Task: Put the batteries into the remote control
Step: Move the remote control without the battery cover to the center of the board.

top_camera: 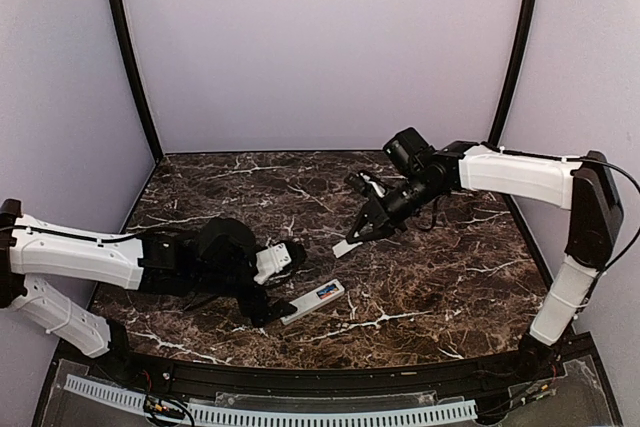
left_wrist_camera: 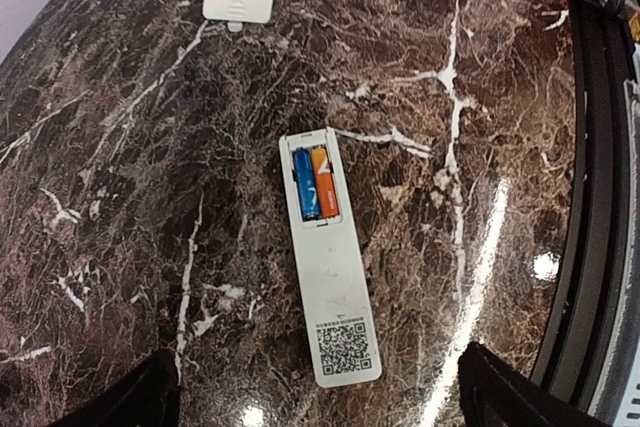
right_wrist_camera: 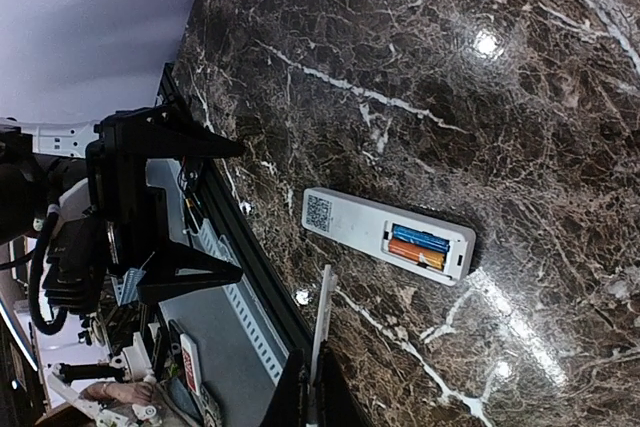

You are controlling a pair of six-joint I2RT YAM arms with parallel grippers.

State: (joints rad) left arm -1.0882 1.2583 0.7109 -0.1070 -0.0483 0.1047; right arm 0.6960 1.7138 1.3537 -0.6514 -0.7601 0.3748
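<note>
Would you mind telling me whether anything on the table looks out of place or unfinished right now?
Only one thing stands out: the remote control lies label side up with its battery recess uncovered, the batteries showing side by side inside. Its cover is off, pinched in the right gripper away from the remote. Nothing looks spilled or damaged.

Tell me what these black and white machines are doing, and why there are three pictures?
They are two robot arms bolted to a marble table. One picture looks down from above. The other two come from little cameras on each arm's wrist, so you see the same things from different sides.

On the table lies a white remote control, back side up, with its blue and orange batteries already sitting side by side in their slot.

The left hand is open and holds nothing, right next to the remote. The right hand is shut on the thin white battery cover, lifted above the table. The cover is not on the remote yet.
</note>
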